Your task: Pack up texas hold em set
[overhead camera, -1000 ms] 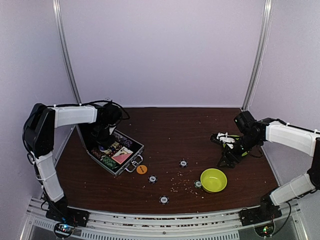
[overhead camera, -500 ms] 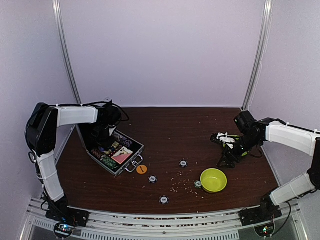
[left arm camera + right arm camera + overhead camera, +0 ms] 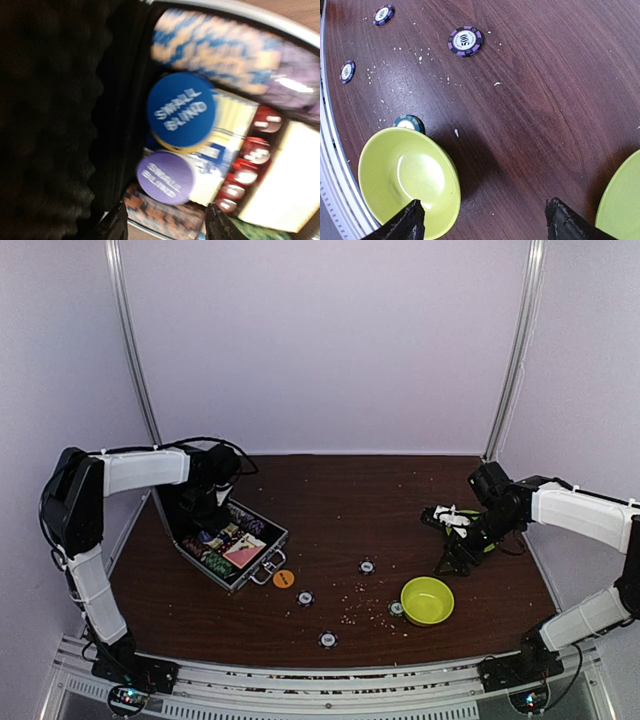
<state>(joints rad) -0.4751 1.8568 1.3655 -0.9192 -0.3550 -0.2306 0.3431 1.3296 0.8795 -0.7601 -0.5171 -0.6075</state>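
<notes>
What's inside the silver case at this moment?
Inside the case: a blue button and a purple button, both reading SMALL BLIND, rows of striped chips, red dice and a pale card deck. Whatever lies under the buttons is covered.

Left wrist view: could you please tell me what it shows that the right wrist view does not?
Left wrist only: the black-lined silver aluminium case holding a blue round Small Blind button, a purple round Small Blind button and red striped poker chips. Right wrist only: the lime-green bowl, a teal chip beside it, a purple-striped 500 chip and the lime-green plate edge. Both show the brown wooden table and an open, empty claw: left claw, right claw.
</notes>
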